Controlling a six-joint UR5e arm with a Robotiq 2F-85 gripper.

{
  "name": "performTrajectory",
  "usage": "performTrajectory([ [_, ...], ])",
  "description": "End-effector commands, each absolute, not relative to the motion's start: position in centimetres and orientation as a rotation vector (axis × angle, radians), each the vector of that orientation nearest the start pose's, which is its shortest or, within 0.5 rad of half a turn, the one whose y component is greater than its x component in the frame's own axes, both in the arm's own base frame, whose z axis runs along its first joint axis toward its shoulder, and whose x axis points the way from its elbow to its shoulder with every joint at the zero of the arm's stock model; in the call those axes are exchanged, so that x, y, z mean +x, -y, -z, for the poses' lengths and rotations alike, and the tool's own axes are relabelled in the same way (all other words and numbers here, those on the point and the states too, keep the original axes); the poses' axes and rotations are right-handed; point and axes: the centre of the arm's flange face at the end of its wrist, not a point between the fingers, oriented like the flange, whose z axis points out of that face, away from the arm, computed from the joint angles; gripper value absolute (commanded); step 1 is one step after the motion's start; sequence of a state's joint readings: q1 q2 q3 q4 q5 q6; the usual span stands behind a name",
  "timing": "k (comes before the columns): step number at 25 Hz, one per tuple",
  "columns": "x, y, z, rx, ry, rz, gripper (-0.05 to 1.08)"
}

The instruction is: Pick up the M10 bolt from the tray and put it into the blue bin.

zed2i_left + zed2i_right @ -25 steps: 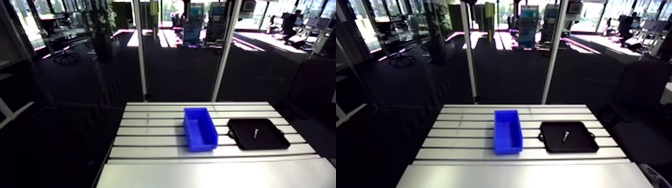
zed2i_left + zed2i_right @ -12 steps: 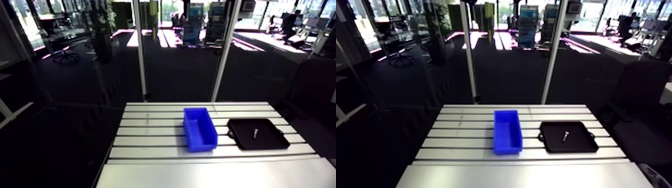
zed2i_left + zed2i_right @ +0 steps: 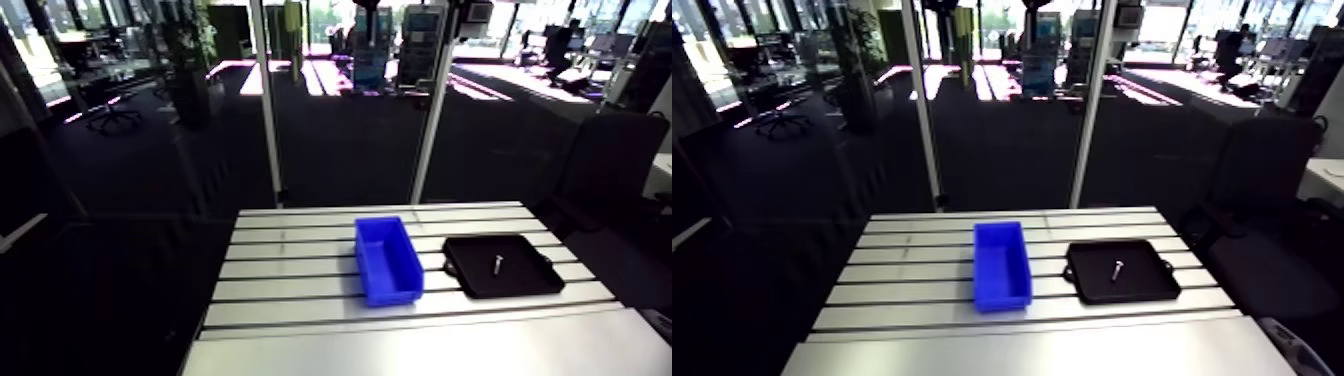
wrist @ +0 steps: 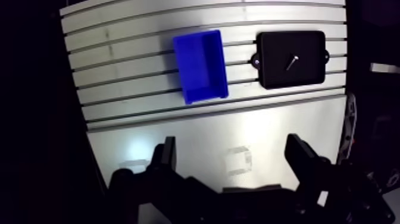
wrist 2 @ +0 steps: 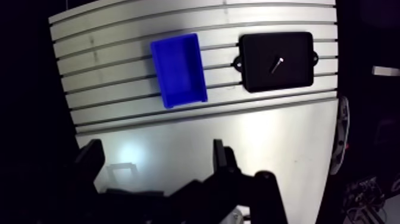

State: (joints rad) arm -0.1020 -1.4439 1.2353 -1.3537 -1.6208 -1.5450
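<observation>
M10 bolt (image 4: 291, 62), small and silvery, lies mid-way on the flat black square tray (image 4: 305, 72), well ahead of my jaws. I see the black two-finger gripper (image 4: 231, 146) spread wide, holding nothing, above the slotted aluminium table (image 4: 268, 122). The blue rectangular plastic bin (image 4: 202, 65) sits beside the tray.

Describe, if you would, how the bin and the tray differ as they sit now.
Colour: the bin is blue, the tray black.
Shape: the bin is narrow with tall walls; the tray is wider and shallow, with a small tab on two opposite sides.
Contents: the bin shows nothing inside; the tray holds the bolt.
Both rest flat on the table, side by side and not touching.
</observation>
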Motion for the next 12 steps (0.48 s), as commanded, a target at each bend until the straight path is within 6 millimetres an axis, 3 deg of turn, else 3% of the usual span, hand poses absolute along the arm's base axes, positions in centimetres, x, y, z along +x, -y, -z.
performTrajectory([
  [1,-55.2,2.5,-55.7,0.387,-3.122,-0.079,0.01],
  [12,-55.1,-5.2,-50.0,0.662,-3.089,-0.088,0.01],
])
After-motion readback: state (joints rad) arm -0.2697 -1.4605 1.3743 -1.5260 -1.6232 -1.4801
